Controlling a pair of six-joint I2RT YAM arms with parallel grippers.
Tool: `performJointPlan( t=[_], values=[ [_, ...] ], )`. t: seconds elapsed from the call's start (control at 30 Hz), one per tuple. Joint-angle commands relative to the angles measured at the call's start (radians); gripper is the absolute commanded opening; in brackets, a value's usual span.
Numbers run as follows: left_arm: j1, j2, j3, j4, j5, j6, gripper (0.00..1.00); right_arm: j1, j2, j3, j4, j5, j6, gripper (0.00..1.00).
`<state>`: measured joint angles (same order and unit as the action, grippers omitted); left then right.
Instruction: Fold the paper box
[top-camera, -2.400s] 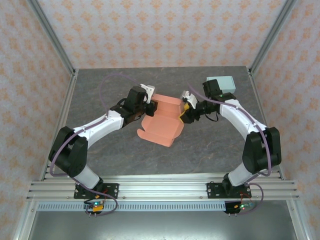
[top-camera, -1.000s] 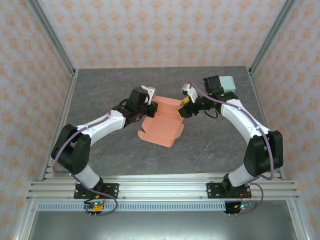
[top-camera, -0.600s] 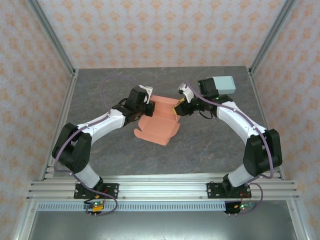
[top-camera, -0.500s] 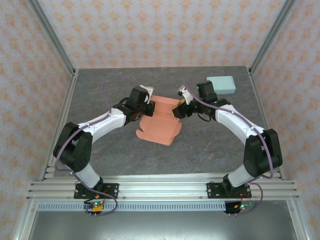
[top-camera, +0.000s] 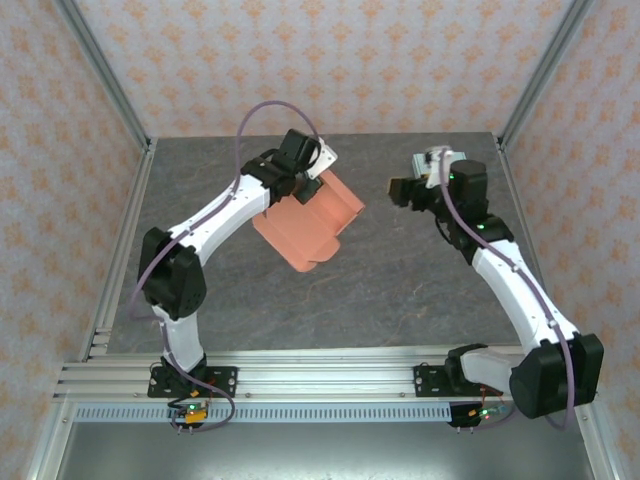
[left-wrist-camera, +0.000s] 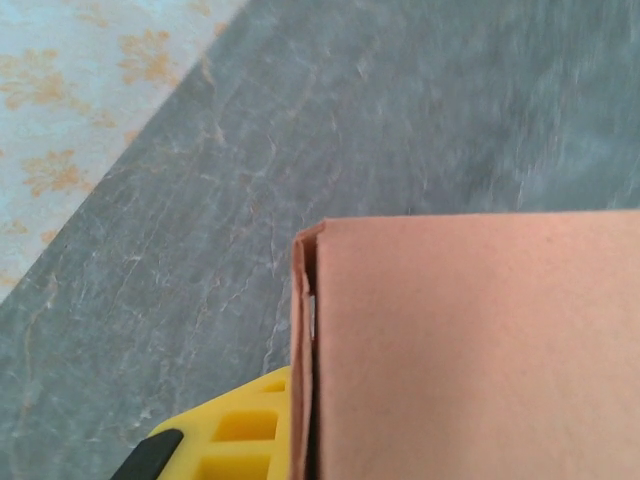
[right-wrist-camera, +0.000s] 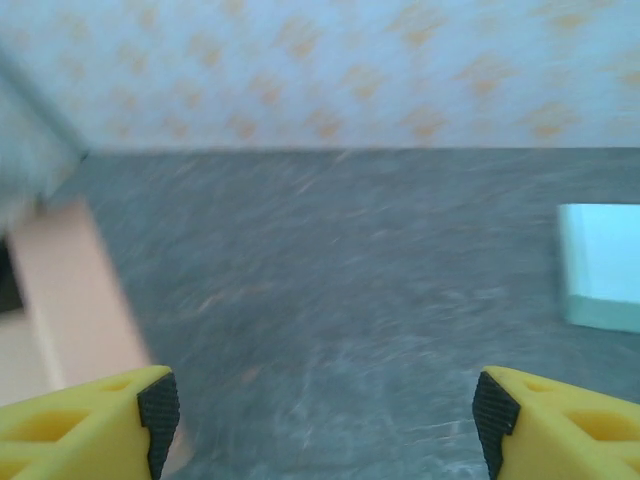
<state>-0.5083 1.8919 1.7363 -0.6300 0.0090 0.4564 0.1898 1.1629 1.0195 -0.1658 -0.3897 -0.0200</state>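
Right gripper (right-wrist-camera: 325, 400) lets go, jaws wide, paper box (top-camera: 305, 220) now well off to its left; left gripper (top-camera: 312, 172) alone pinches the box edge, lifting it, fold unfinished

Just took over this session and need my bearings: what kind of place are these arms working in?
Probably a lab test cell, not a home: aluminium frame posts and printed wallpaper panels enclose a grey table, with a metal mounting rail at its near edge.
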Motion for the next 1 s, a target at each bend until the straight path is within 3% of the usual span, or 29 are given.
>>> performJointPlan(
  t=[0.0, 0.13, 0.27, 0.37, 0.4, 0.43, 0.47, 0.6, 0.8, 0.97],
  values=[
    [0.000, 0.078, 0.096, -0.256, -0.008, 0.210, 0.00, -0.048, -0.030, 0.022, -0.043, 0.223, 0.193, 0.79],
    [-0.017, 0.149, 0.182, -0.411, 0.032, 0.352, 0.00, -0.078, -0.054, -0.033, -0.040, 0.339, 0.303, 0.79],
    [-0.048, 0.202, 0.189, -0.470, -0.044, 0.446, 0.00, -0.082, -0.058, -0.078, -0.015, 0.348, 0.372, 0.79],
    [-0.066, 0.243, 0.224, -0.500, -0.081, 0.478, 0.12, -0.082, -0.030, -0.087, -0.007, 0.281, 0.401, 0.78],
    [-0.075, 0.249, 0.227, -0.482, -0.101, 0.484, 0.25, -0.083, -0.017, -0.089, -0.010, 0.261, 0.401, 0.79],
    [-0.083, 0.250, 0.226, -0.446, -0.125, 0.481, 0.45, -0.082, -0.005, -0.091, -0.016, 0.253, 0.402, 0.79],
    [-0.093, 0.245, 0.223, -0.415, -0.132, 0.477, 0.98, -0.082, 0.007, -0.095, -0.021, 0.249, 0.401, 0.80],
    [-0.111, 0.158, 0.196, -0.290, -0.085, 0.444, 1.00, -0.082, 0.065, -0.100, 0.015, 0.115, 0.264, 0.78],
    [-0.109, 0.025, 0.170, -0.257, -0.054, 0.369, 1.00, -0.054, 0.195, -0.018, 0.002, -0.108, -0.020, 0.72],
    [-0.068, -0.161, 0.047, -0.153, -0.061, 0.118, 1.00, 0.080, 0.377, 0.182, -0.186, -0.161, -0.415, 0.69]
  ],
)
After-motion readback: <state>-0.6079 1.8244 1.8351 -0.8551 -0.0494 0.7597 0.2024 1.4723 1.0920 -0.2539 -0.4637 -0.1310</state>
